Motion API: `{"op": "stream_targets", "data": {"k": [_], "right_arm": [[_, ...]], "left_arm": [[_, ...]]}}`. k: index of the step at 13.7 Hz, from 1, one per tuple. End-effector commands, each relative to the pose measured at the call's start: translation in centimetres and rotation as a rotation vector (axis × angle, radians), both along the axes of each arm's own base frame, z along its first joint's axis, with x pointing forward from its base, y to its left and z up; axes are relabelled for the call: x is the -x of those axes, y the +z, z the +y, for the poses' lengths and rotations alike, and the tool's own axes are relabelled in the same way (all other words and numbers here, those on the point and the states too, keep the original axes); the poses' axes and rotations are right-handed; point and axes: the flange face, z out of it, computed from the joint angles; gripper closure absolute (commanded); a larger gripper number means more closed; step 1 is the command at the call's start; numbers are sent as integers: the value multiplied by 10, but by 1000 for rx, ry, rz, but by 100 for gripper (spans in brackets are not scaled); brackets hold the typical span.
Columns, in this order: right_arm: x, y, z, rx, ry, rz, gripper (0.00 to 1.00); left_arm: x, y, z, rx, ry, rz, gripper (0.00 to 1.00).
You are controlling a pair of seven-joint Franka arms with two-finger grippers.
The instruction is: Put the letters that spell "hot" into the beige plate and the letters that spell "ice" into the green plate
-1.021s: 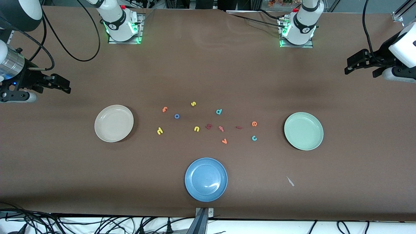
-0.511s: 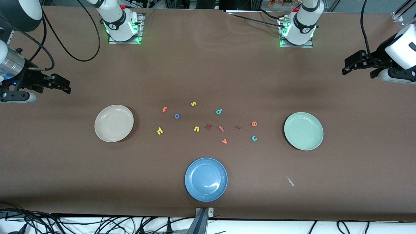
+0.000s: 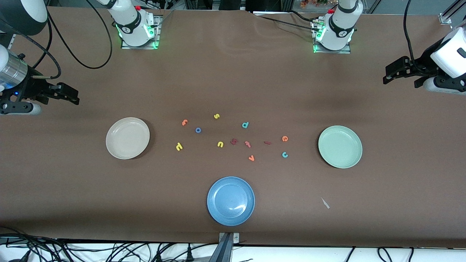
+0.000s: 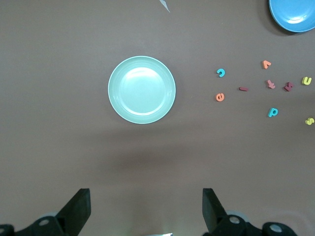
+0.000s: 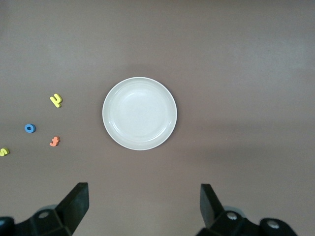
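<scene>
The beige plate (image 3: 127, 138) (image 5: 140, 113) lies empty toward the right arm's end, the green plate (image 3: 340, 146) (image 4: 141, 89) empty toward the left arm's end. Between them lie the yellow "h" (image 3: 178, 146) (image 5: 56, 100), blue "o" (image 3: 198, 130) (image 5: 30, 128), orange "t" (image 3: 184, 122) (image 5: 54, 141), dark red "i" (image 3: 267, 142) (image 4: 243, 89), teal "c" (image 3: 284, 154) (image 4: 221, 73) and orange "e" (image 3: 285, 138) (image 4: 220, 97). My left gripper (image 3: 402, 77) (image 4: 145, 196) hangs open and empty near the green plate. My right gripper (image 3: 71, 96) (image 5: 143, 189) hangs open and empty near the beige plate.
A blue plate (image 3: 230, 201) sits near the front edge. Other letters lie among the task's: yellow "s" (image 3: 216, 116), yellow "u" (image 3: 220, 144), teal "d" (image 3: 245, 125), orange "v" (image 3: 251, 158), a pink letter (image 3: 248, 144), a dark red one (image 3: 234, 141). A pale scrap (image 3: 325, 203) lies nearer the camera than the green plate.
My left gripper has drifted slightly toward the middle of the table. The right arm, the plates and the letters have not moved.
</scene>
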Motion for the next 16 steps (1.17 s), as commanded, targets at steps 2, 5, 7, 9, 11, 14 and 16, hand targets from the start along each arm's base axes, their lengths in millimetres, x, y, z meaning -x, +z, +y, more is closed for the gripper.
{"op": "stream_targets", "data": {"k": [2,5,7,9,11,14,16], "right_arm": [[0,4,-2,0,0,2,0],[0,3,-2,1,0,5,0],[-1,3,-2,1,0,5,0],[-1,2,-2,1,0,6,0],[-1,2,-2,1,0,6,0],[-1,2,-2,1,0,6,0],[-1,2,-2,1,0,6,0]], "left_arm": [[-2,5,-3,-25,2,5,0],[-2,5,-4,-25,-1,3,0],[-4,0,-12,-25,-16,12,0],[-4,1,-10,-31,7,8,0],[-4,2,-6,-33,22,7,0],[-4,6,-9,-32,19,1,0],[-4,7,-8,-35,48,0,0]]}}
